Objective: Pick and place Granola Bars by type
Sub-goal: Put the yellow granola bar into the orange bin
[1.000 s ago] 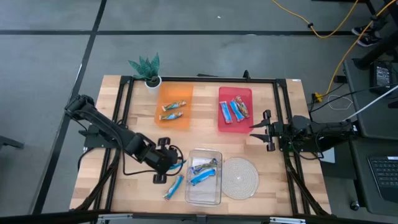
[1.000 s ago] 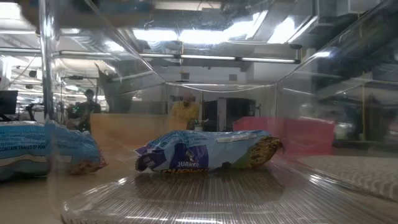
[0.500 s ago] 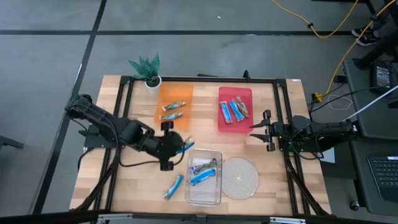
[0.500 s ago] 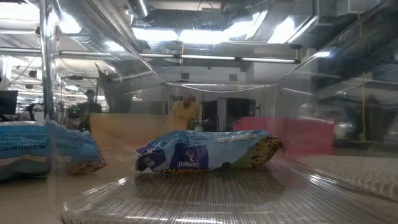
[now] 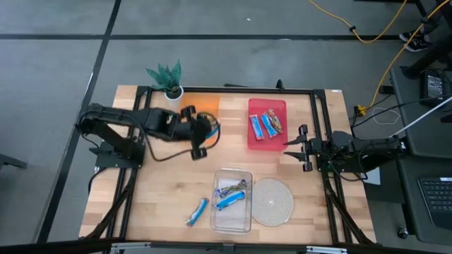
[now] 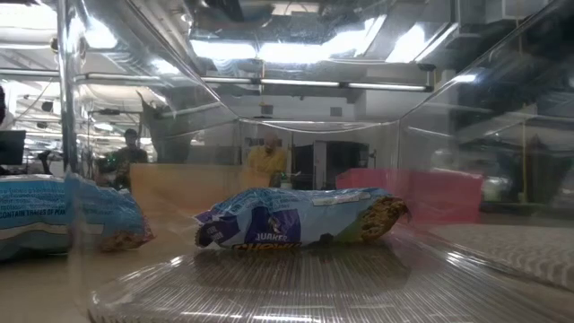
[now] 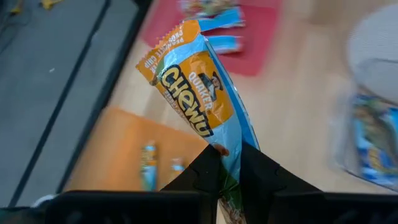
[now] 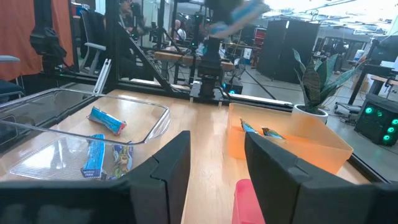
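Observation:
My left gripper is shut on a granola bar with a blue and orange wrapper, above the orange tray. The arm hides that tray's bars in the high view; two show in the left wrist view. Three bars lie in the red tray, two in the clear tray, and one blue bar lies on the wood beside it. My right gripper waits open at the table's right side, next to the red tray. My left gripper pinches the bar between its two fingers at one end of the wrapper. The fingers come slanting from the table's left. The rest of the bar sticks out past the fingertips, lifted clear above the orange tray.
A round woven mat lies right of the clear tray. A small potted plant stands at the far edge beside the orange tray. A black frame runs around the tabletop. Bare wood shows between the trays and at the near left.
My left gripper has carried the bar from beside the clear tray toward the table's far edge, up over the orange tray, staying shut on it. The bar is lifted clear throughout. My right arm has kept still.

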You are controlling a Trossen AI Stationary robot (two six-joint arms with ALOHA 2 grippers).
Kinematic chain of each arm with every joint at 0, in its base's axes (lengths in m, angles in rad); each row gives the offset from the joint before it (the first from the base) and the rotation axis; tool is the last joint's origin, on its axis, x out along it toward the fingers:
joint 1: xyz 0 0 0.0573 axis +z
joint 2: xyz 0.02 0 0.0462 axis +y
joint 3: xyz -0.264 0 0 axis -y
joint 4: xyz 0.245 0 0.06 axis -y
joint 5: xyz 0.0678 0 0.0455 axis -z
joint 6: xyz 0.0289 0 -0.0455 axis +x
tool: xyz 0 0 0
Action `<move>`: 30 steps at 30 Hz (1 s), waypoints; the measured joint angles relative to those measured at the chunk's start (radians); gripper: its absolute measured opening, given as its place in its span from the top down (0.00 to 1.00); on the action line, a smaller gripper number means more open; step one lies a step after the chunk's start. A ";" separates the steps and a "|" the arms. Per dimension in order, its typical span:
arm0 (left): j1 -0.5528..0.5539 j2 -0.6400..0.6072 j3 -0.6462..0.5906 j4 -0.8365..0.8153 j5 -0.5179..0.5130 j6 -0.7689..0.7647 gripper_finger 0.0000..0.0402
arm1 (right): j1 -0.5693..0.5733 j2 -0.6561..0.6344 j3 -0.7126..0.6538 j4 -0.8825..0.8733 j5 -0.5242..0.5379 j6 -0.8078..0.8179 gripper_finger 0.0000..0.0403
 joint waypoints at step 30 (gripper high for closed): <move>0.511 0.000 0.001 0.002 0.123 0.132 0.92 | 0.000 0.000 0.000 0.000 0.000 0.000 0.61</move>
